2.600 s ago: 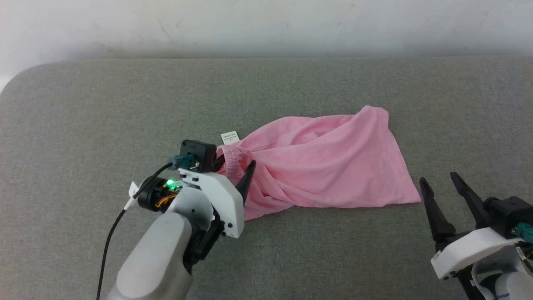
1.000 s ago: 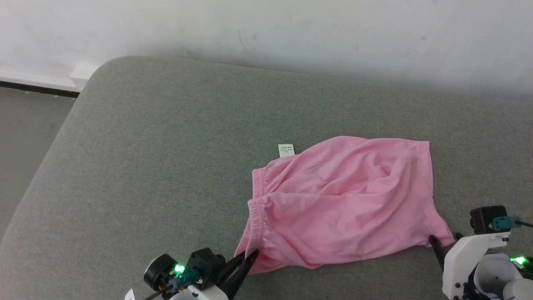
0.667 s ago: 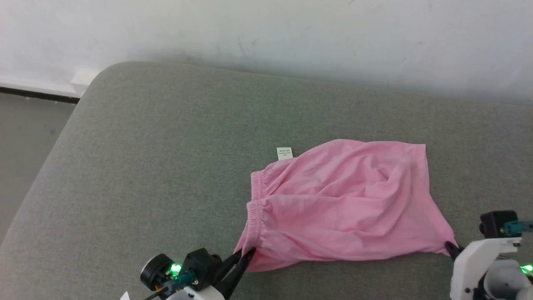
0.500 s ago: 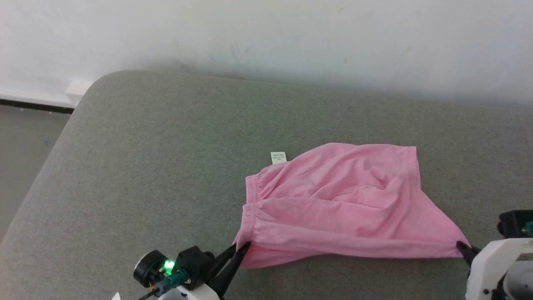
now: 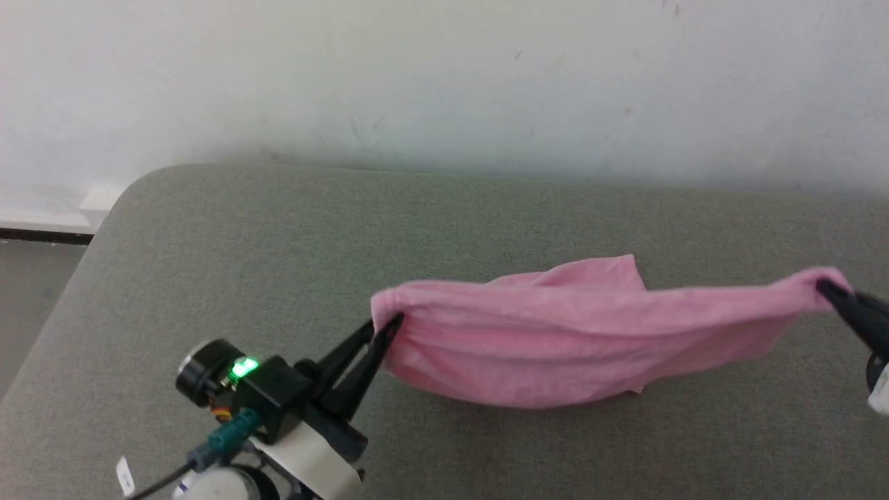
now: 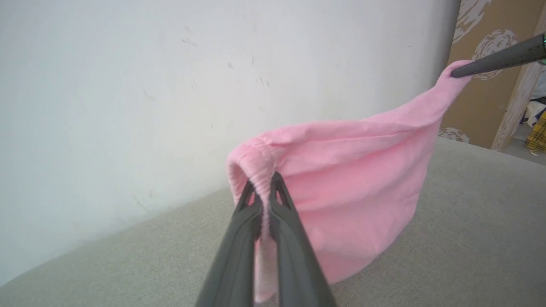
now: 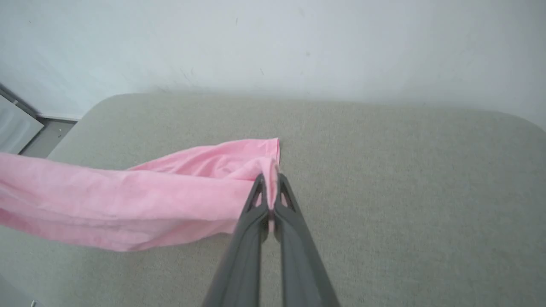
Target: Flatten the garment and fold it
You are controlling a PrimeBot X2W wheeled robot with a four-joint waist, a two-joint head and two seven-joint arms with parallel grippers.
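Garment (image 5: 555,347): pink, thin, soft, looks light. Floppy, sags in middle. Hangs stretched between two claws, bottom seems to brush grey cushion (image 5: 208,243). Left gripper (image 5: 387,325) pinched tight on waistband (image 6: 256,157) end. Right gripper (image 5: 826,288) pinched tight on other end. Best hold: edges, corners. Count: one garment, two grippers.

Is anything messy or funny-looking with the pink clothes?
Yes. The pink garment isn't flat. It hangs bunched and wrinkled between the left gripper, which pinches its gathered waistband end, and the right gripper, which pinches the other end. Its middle sags toward the grey cushion, and one corner pokes up behind.
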